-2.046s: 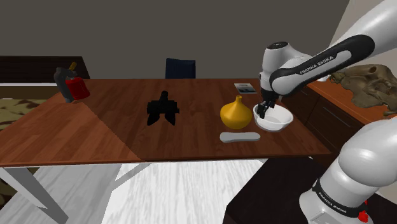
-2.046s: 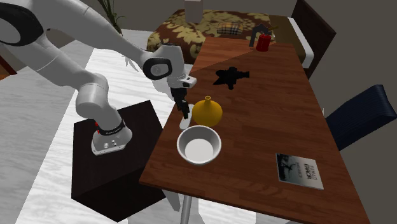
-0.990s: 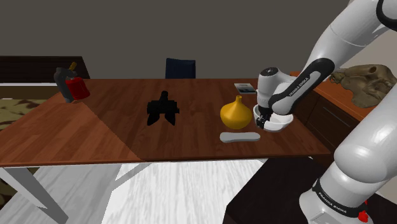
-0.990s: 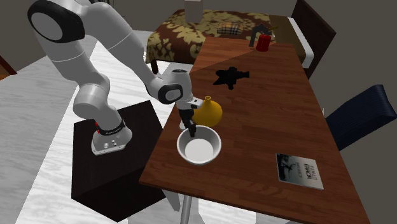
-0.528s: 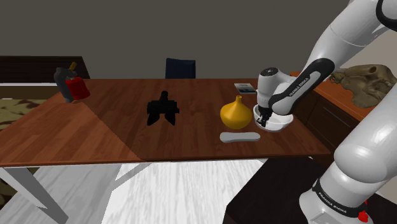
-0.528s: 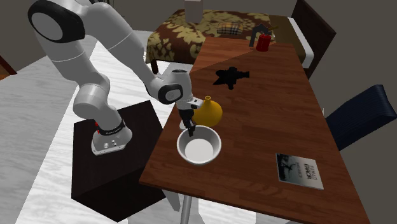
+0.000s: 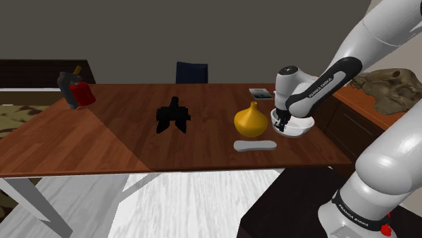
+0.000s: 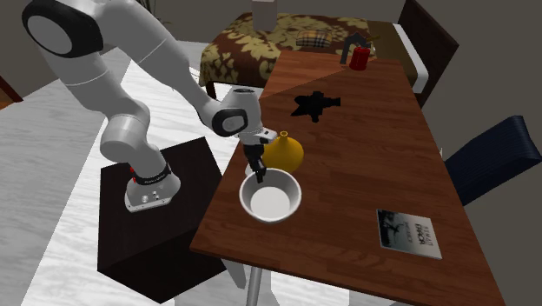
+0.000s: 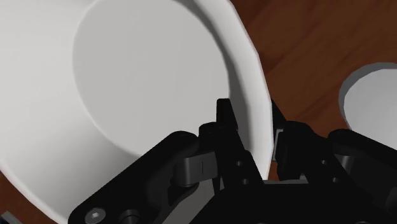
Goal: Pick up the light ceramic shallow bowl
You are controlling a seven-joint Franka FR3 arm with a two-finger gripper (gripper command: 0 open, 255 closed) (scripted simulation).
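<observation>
The white shallow bowl (image 7: 297, 125) hangs just above the brown wooden table (image 7: 101, 142), near its edge by the stand. My black gripper (image 7: 278, 123) is shut on the bowl's rim on the side facing the yellow vase (image 7: 251, 120). In the second exterior view the gripper (image 8: 257, 173) clasps the far rim of the bowl (image 8: 272, 199), right beside the vase (image 8: 282, 153). In the wrist view one of the fingers (image 9: 224, 118) is inside the bowl (image 9: 127, 83) and the other outside, with the gripper (image 9: 252, 124) pinching the wall between them.
A flat grey piece (image 7: 254, 145) lies in front of the vase. A black camera-like object (image 7: 172, 116) sits mid-table, a red and dark item (image 7: 80, 93) at the far end, a book (image 8: 408, 232) near the bowl. A blue chair (image 8: 495, 156) stands at the table's side.
The fingers have shut on the bowl's rim. Gripper and bowl have then risen slightly off the table, shifting a little toward the shoulder view's right.
</observation>
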